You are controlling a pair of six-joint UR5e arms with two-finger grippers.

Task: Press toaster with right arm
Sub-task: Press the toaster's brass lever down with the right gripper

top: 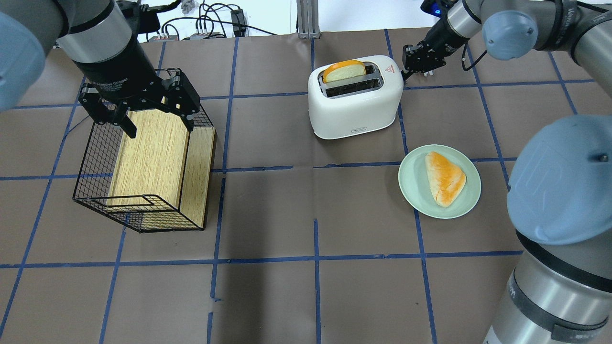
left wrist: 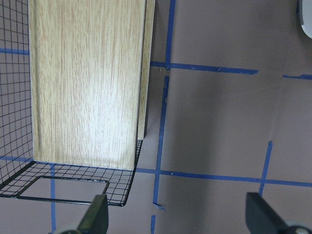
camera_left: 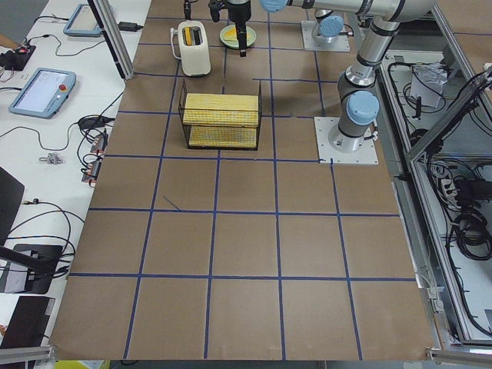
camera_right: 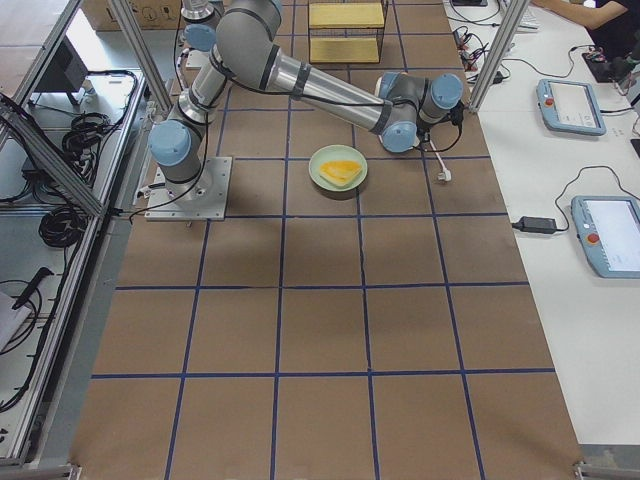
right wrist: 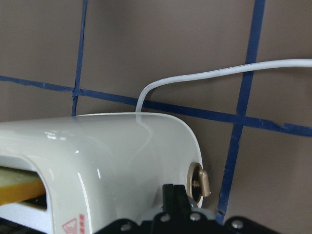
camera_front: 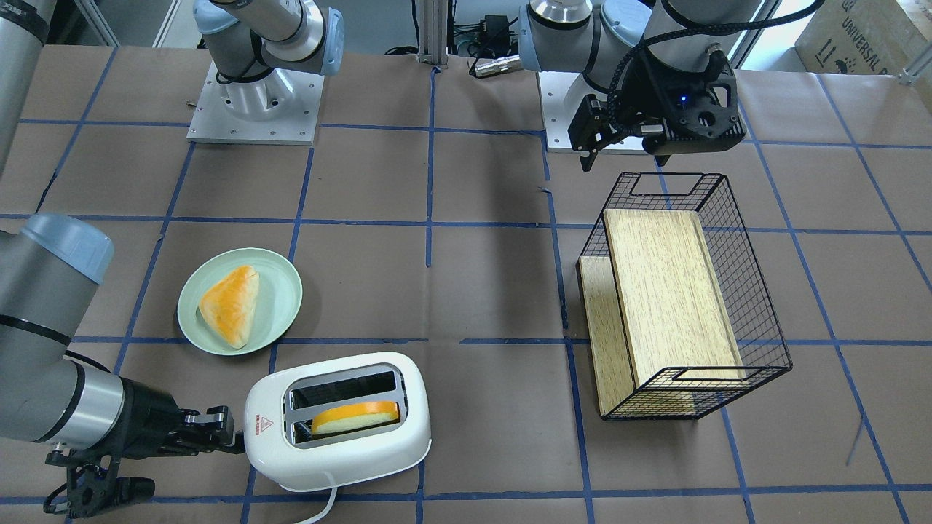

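In the front-facing view a carton [camera_front: 859, 33] beyond the table's corner reads "UNIVERSAL". The toaster [camera_front: 338, 422] stands near the table's operator-side edge, with a red triangle label [camera_front: 261, 424] on its top; the label's print is too small to read. The right gripper [camera_front: 231, 437], jaws drawn together on nothing, points at that labelled end. I cannot tell whether its tips touch the shell.

From overhead, the left gripper [top: 158, 123] carries lettering ending in "Gripper" and hangs, jaws wide, over a wire basket [top: 91, 191]. A small dark mark on the toaster's side is unreadable.

The right wrist view shows a glossy, rounded white shell. A bread slice [right wrist: 14, 187] sits in one slot, and a white cord [right wrist: 219, 73] arches away. A brass-tinted knob [right wrist: 200, 180] lies just beside the closed tips.

The left wrist view shows fingers [left wrist: 97, 214] far apart.
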